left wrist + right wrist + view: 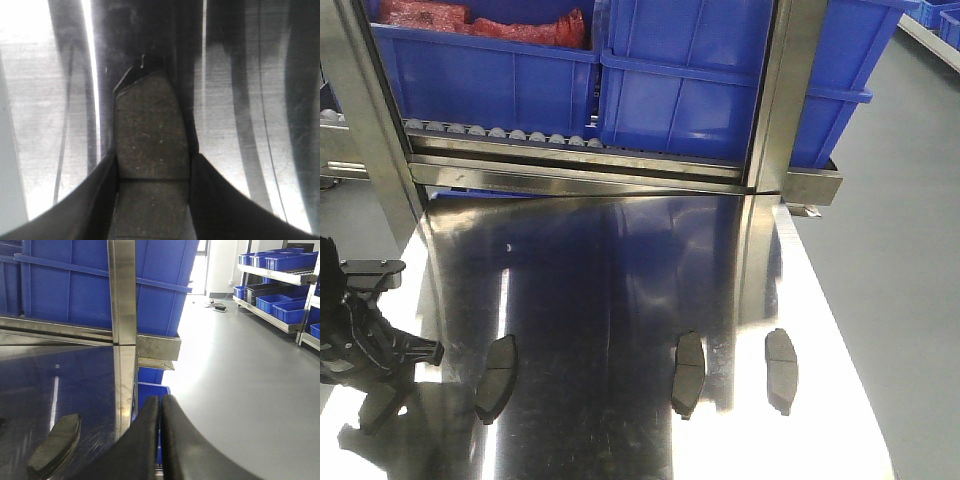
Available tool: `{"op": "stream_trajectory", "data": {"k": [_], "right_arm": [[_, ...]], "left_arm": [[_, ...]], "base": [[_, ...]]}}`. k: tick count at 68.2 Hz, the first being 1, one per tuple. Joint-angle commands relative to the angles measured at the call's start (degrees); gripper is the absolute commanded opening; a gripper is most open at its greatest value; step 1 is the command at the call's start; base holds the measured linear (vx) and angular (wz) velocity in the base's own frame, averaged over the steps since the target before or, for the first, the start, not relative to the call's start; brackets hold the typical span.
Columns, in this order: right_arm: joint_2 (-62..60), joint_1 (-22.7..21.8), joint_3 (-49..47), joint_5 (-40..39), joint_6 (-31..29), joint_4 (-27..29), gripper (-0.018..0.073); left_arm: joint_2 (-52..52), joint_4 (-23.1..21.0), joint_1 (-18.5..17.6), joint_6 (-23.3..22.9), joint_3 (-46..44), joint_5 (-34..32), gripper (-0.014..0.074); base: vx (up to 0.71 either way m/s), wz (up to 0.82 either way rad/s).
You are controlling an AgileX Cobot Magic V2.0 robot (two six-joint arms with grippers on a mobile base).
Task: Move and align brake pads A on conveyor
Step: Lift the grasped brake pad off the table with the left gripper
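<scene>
Four brake pads A lie on a shiny steel table point(620, 260). In the front view they are at the far left point(378, 408), left of centre point(497, 372), right of centre point(688, 368) and right point(781, 365). My left gripper point(380, 385) is at the table's left edge, over the far-left pad. In the left wrist view its fingers point(100, 195) press both long sides of that pad point(152, 135), with the centre groove between them. My right gripper point(160, 402) is shut and empty at the table's right edge, beside a pad point(55, 442). The conveyor runs along the table's far edge.
A steel rack frame point(775, 100) with blue bins point(690, 70) stands across the table's far edge. Red parts fill one bin point(480, 22). Grey floor point(900, 220) lies to the right, with more blue bins on shelving point(280, 270).
</scene>
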Motion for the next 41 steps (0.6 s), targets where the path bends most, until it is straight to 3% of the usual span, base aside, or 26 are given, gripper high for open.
{"op": "stream_trajectory", "data": {"k": [1,18,32,41], "right_arm": [[-0.7,0.0,0.7,-4.3,-0.1,-0.1,-0.0011],[-0.7,0.0,0.7,-4.3,-0.1,-0.1,-0.0011],[-0.7,0.0,0.7,-4.3,-0.1,-0.1,-0.0011],[-0.7,0.0,0.7,-4.3,-0.1,-0.1,-0.0011]], "left_arm": [[-2.0,-0.6,-0.2,-0.5,-1.2,-0.9,0.0],[-8.1,-0.7,-0.2,0.1,-1.2,-0.9,-0.0008],[-18.9,-0.6,-0.2,0.1,-0.9,-0.9,-0.0008],[-27.8,-0.6,-0.2,0.2,2.1,-4.3,-0.0008]], "base": [[0.0,0.0],[0.0,0.0],[0.0,0.0],[0.0,0.0]]}}
